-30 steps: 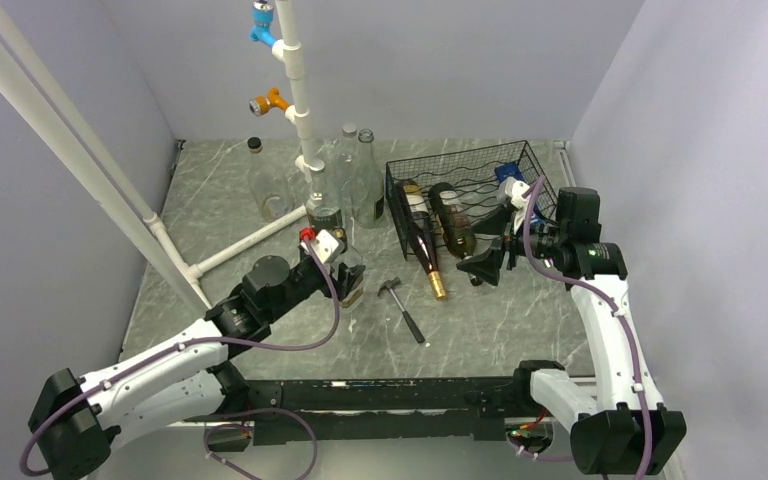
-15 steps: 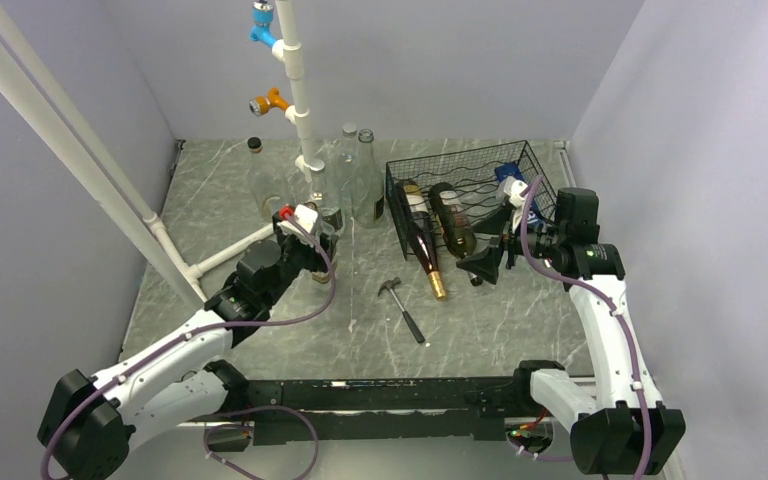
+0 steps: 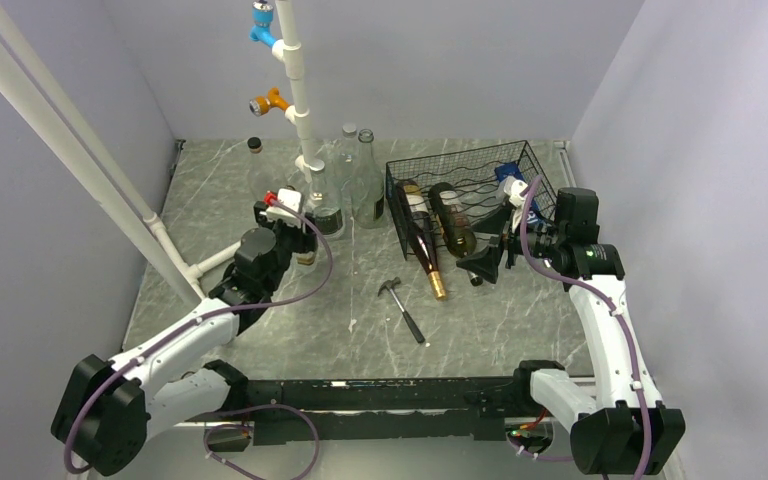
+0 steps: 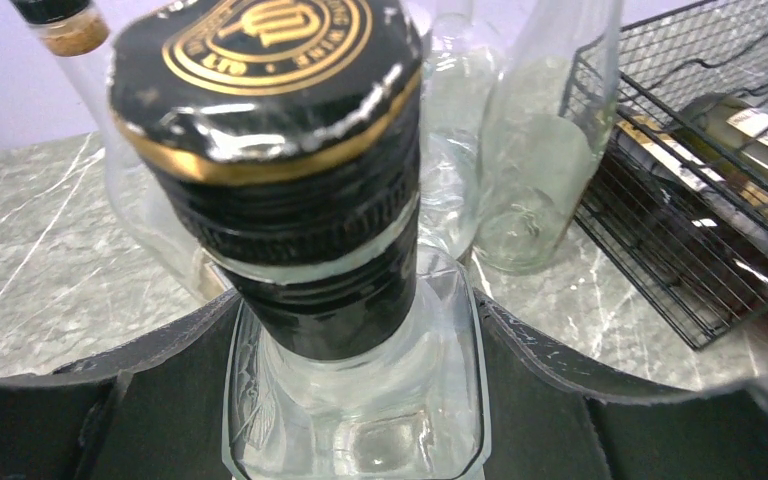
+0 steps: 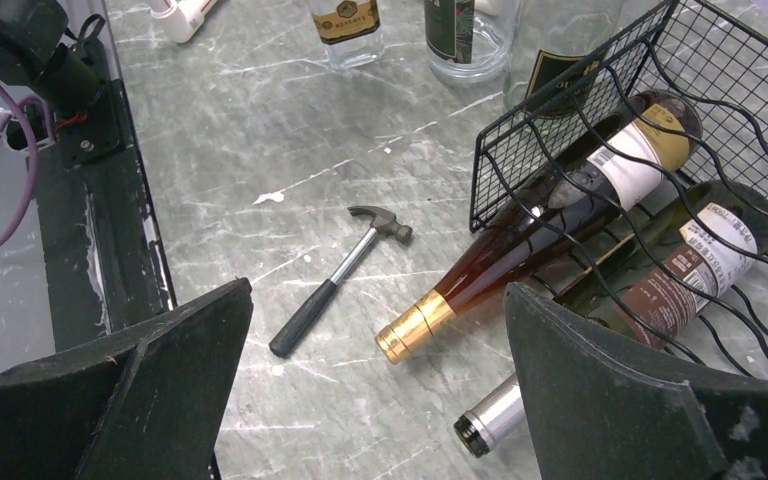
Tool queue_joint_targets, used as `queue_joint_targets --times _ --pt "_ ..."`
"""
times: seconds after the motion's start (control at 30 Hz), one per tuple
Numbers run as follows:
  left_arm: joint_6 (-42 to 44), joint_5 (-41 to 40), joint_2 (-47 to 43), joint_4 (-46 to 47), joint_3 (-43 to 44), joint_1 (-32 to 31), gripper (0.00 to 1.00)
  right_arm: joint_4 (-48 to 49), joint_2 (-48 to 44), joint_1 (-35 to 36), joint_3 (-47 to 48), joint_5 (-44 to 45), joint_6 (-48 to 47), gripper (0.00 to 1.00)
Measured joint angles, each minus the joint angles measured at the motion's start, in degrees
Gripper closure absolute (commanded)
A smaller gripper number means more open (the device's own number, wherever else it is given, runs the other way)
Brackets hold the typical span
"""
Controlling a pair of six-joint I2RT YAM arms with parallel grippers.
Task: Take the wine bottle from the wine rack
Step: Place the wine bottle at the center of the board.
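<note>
The wine rack (image 3: 460,153) is placed on the far right part of the marble table (image 3: 520,320). Two bottles are laid in its left side, with the necks pointed to the near side. One is an amber wine bottle (image 5: 520,245) with a gold cap. Just on its right is a dark wine bottle (image 5: 695,275) with a silver cap. Both necks are stuck out past the near edge of the rack.

The right gripper (image 5: 378,300) is held above and just right of these necks, with its fingers spread fully, and nothing is gripped between them. A small hammer (image 5: 335,280) is laid on the table to the left of the amber wine bottle, apart from it.

On the left, the left gripper (image 4: 355,420) is pressed against both sides of a clear square bottle (image 4: 310,250) with a black and gold cap, which is kept upright. Whether this bottle is rested on the table cannot be told. Several glass bottles (image 3: 365,185) are stood upright just beside the left wall of the rack.
</note>
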Motion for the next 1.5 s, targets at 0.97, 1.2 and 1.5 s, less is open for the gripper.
queue_joint_targets --times 0.97,1.2,1.5 --pt "-3.4 -8.1 14.8 8.8 4.3 8.2 1.00 0.2 0.0 0.0 -0.7 1.0 0.0 0.00" --pt "-2.6 -8.7 18.6 12.9 4.6 8.3 1.00 0.3 0.0 0.0 -0.8 1.1 0.0 0.00" --pt "-1.8 -9.2 20.8 15.9 4.6 8.6 0.57 0.3 0.0 0.0 -0.8 1.2 0.0 0.00"
